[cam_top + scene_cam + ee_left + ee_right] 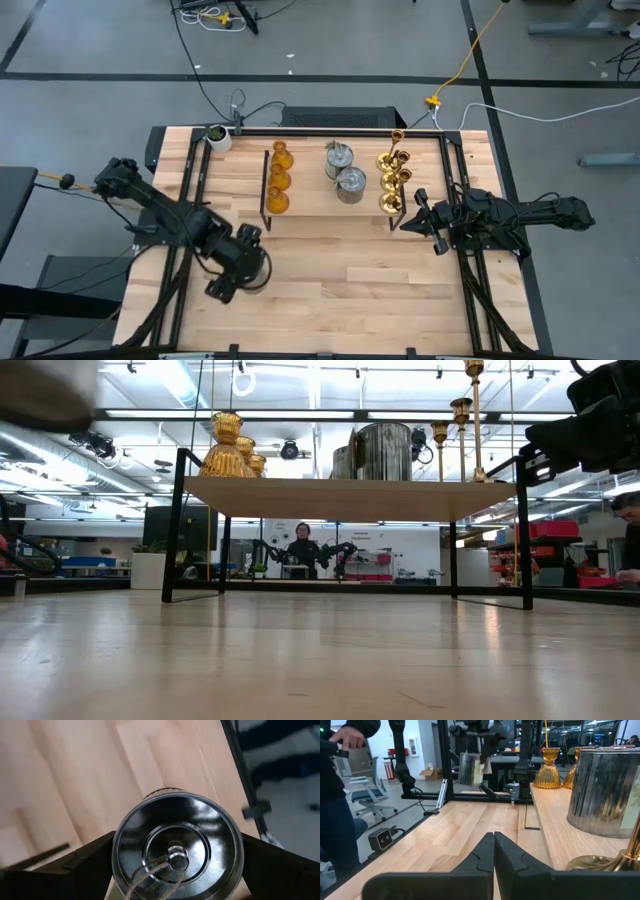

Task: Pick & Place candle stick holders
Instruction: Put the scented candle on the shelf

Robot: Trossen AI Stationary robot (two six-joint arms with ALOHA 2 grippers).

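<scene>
Closest thing to any camera is the silver can-shaped holder (177, 847) filling the left wrist view, clamped between the left gripper's (240, 268) two dark fingers (90, 857), which sit spread wide on either side of it. We're looking straight onto its round end with a bit of string on it, so its long axis points out along the gripper. In the high view that gripper sits over the bare front-left part of the table (350, 290), well apart from the rack.

Moving right, the wooden rack (315, 205) carries three amber holders (279, 178) at its left end, two more silver cans (345, 172) in the middle and the gold brass ones (393, 180) at the right end. So my guess is the held can goes beside the other two, which lie away from the fingers towards the table's back. The left arm is the one to do it.

The right gripper (413, 213) waits just beside the rack's right end, fingers pressed together on nothing.

Hard to tell: the can's body and how high it hangs over the table. The brass ones overlap, so I can't count them.
</scene>
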